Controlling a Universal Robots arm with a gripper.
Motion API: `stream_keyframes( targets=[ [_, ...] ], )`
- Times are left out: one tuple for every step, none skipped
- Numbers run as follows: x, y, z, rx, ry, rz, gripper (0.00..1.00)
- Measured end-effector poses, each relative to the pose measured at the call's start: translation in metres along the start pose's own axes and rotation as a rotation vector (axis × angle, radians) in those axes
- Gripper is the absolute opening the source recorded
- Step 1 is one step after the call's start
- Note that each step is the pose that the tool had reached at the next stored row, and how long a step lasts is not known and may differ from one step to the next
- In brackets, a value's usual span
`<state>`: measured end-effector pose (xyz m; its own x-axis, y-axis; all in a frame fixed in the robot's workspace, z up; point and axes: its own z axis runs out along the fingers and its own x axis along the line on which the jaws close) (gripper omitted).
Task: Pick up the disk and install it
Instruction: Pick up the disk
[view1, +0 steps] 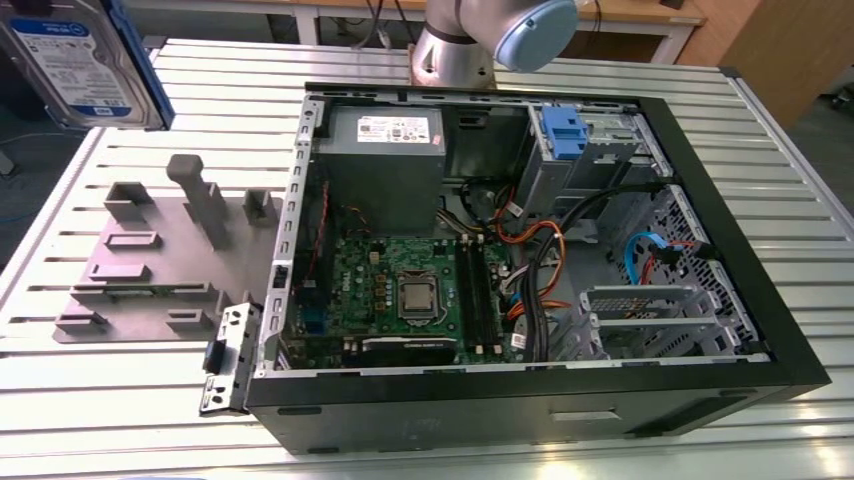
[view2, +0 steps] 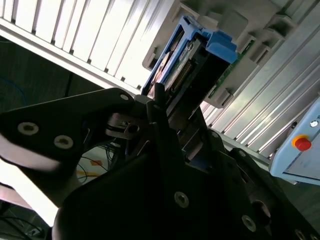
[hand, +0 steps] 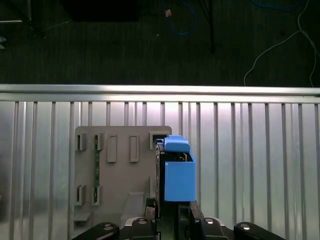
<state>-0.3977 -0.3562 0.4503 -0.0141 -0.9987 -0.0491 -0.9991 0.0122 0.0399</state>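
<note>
The disk hangs in the air at the exterior view's top left, its blue-and-white label facing the camera and a blue carrier edge along its side. In both wrist views my gripper is shut on the disk, which stands on edge between the black fingers. Its blue bracket points away from the gripper. Below it lies the grey fixture plate on the slatted table.
An open computer case lies on the slatted metal table, holding a motherboard, a grey power-supply box and a drive bay with a blue tab. The grey fixture plate lies at the case's left. The arm's base stands behind.
</note>
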Motion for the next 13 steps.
stream_keyframes(
  targets=[
    [-0.0001,0.0001,-0.0015,0.0001,0.0,0.0,0.35],
    [-0.0001,0.0001,-0.0031,0.0,0.0001,0.0,0.35],
    [-0.0003,0.0002,-0.0049,-0.0001,0.0001,0.0,0.35],
    [-0.0004,0.0003,-0.0069,-0.0001,0.0001,0.0,0.35],
    [-0.0005,0.0004,-0.009,0.0,0.0,0.0,0.35],
    [-0.0005,0.0004,-0.011,0.0001,0.0,0.0,0.35],
    [-0.0006,0.0005,-0.0128,0.0,0.0,0.0,0.35],
    [-0.0007,0.0006,-0.0146,0.0,0.0,0.0,0.35],
    [-0.0008,0.0007,-0.0165,-0.0001,0.0,0.0,0.35],
    [-0.0009,0.0007,-0.0184,-0.0001,0.0,0.0,0.35],
    [-0.001,0.0008,-0.0204,0.0,0.0001,0.0,0.35],
    [-0.0011,0.0009,-0.0219,0.0,0.0,0.0,0.35],
    [-0.0011,0.0009,-0.0231,0.0,0.0,0.0,0.35]
  ],
)
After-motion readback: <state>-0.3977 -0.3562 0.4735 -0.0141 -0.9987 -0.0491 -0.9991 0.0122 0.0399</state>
